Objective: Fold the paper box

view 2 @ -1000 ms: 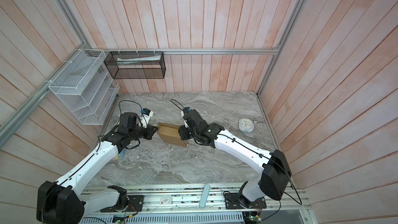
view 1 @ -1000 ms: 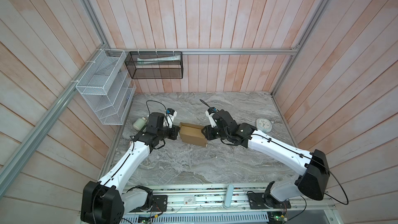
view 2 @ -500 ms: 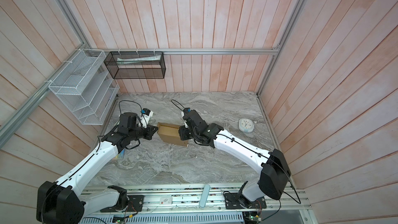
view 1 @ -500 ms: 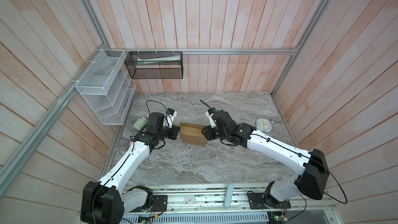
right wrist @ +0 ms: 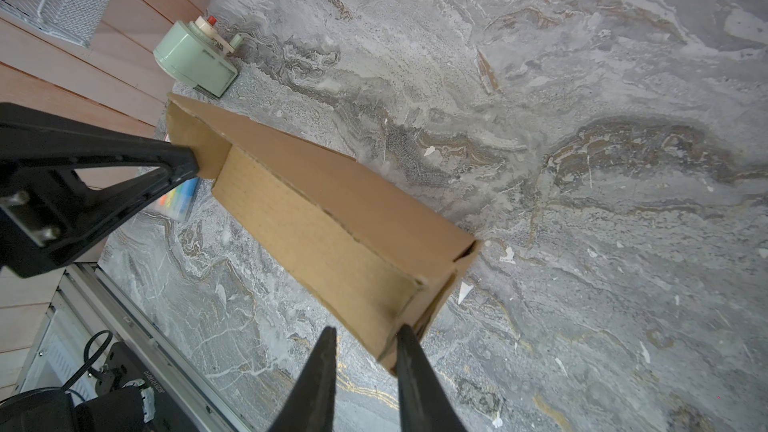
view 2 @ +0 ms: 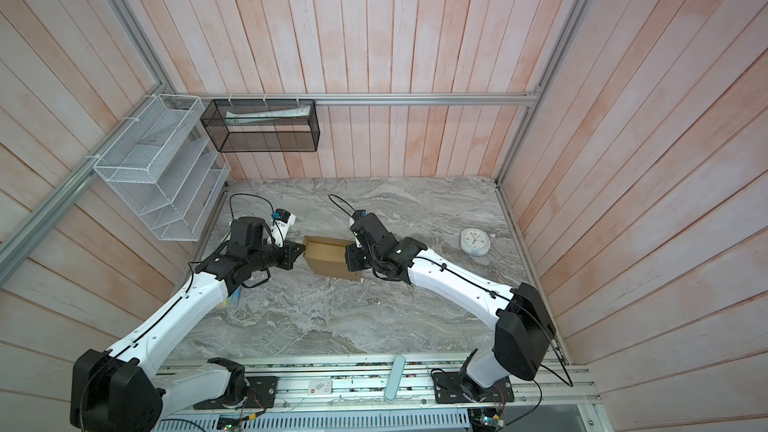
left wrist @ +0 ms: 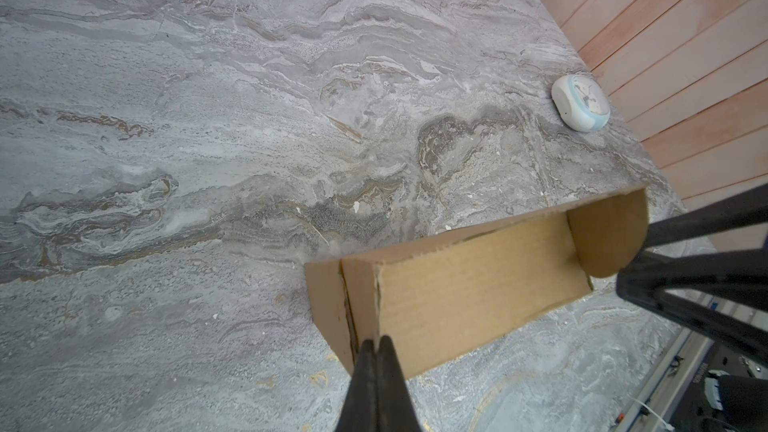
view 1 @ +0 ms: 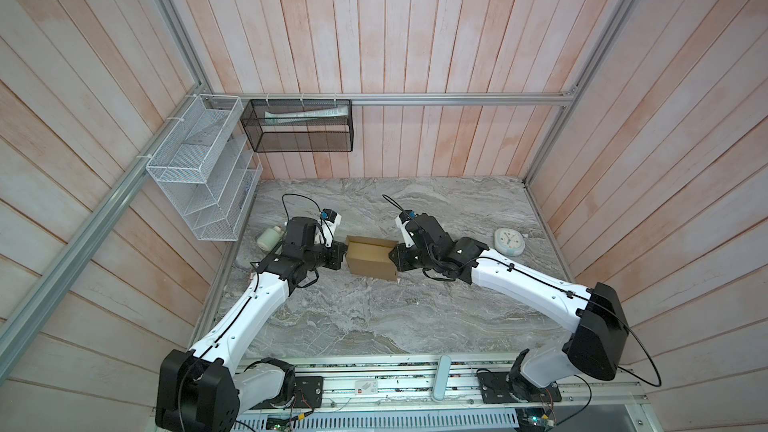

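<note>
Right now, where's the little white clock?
In both top views the clock lies on the table's right side by the wall, behind the right arm, apart from the paper box.

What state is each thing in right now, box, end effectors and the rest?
Brown corrugated cardboard paper box: partly folded, between both end effectors.
Left end effector: shut, pinching the box's end wall.
Right end effector: open, jaws astride the box's other end.
Round white clock with pale blue rim: lying face up.
Pale green bottle: lying on its side.
Black mesh wall basket: holds a white tube.
</note>
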